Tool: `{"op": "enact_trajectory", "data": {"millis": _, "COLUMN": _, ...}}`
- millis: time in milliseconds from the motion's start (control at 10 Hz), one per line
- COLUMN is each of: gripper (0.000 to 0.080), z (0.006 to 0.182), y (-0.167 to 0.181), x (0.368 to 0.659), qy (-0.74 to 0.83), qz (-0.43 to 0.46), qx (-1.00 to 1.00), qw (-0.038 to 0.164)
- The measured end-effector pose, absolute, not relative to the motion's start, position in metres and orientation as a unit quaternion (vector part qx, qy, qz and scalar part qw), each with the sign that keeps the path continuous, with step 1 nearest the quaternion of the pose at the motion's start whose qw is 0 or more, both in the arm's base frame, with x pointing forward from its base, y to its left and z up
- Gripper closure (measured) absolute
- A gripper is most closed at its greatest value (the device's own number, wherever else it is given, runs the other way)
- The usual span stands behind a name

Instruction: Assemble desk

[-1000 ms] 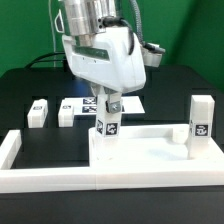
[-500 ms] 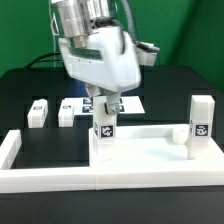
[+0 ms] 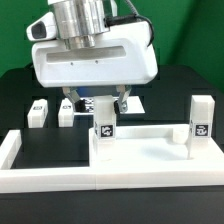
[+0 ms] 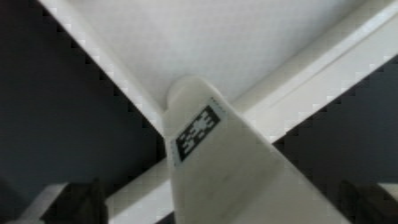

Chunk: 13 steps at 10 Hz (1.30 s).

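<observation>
The white desk tabletop (image 3: 150, 152) lies at the front of the black table. Two white tagged legs stand upright on it: one at its left corner (image 3: 105, 128), one at its right corner (image 3: 200, 118). My gripper (image 3: 102, 102) hangs straight above the left leg, its broad side facing the exterior camera. In the wrist view this leg (image 4: 217, 160) stands between my dark fingers (image 4: 75, 202), and a gap shows on each side. The gripper (image 4: 222, 208) is open. Two loose legs (image 3: 38, 111) (image 3: 66, 111) lie at the exterior view's left.
The marker board (image 3: 135, 103) lies behind the left leg, partly hidden by the leg and my fingers. Long white border bars (image 3: 12, 150) run along the left and front of the tabletop.
The hand has turned about its vertical axis, from angled to face-on toward the exterior camera. It stays above the left leg. The left leg has turned and shifted slightly left; the other legs and tabletop have not moved.
</observation>
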<state>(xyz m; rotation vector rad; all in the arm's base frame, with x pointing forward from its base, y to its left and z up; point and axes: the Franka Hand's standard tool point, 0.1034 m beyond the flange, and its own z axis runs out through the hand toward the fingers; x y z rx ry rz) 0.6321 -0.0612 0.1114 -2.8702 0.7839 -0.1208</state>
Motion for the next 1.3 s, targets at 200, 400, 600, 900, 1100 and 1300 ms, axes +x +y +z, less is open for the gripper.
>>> {"op": "enact_trajectory", "data": {"millis": 200, "gripper": 0.0151, "z": 0.111, "y": -0.054, "x": 0.634, "qy": 0.111, "qz": -0.052, "qx": -0.991, "qw": 0.056}}
{"op": "enact_trajectory", "data": {"millis": 400, "gripper": 0.0151, "z": 0.11, "y": -0.053, "x": 0.634, "qy": 0.09, "qz": -0.051, "qx": -0.993, "qw": 0.052}}
{"op": "enact_trajectory", "data": {"millis": 600, "gripper": 0.0263, "z": 0.11, "y": -0.053, "x": 0.634, "qy": 0.1, "qz": -0.05, "qx": -0.992, "qw": 0.053}}
{"op": "enact_trajectory", "data": {"millis": 900, "gripper": 0.0502, "z": 0.109, "y": -0.056, "x": 0.633, "qy": 0.216, "qz": -0.043, "qx": -0.974, "qw": 0.056}}
{"op": "enact_trajectory", "data": {"millis": 1100, "gripper": 0.0502, "z": 0.11, "y": -0.057, "x": 0.634, "qy": 0.325, "qz": -0.037, "qx": -0.943, "qw": 0.06}}
{"op": "enact_trajectory", "data": {"millis": 1300, "gripper": 0.0502, "z": 0.11, "y": -0.054, "x": 0.632, "qy": 0.471, "qz": -0.014, "qx": -0.879, "qw": 0.071}}
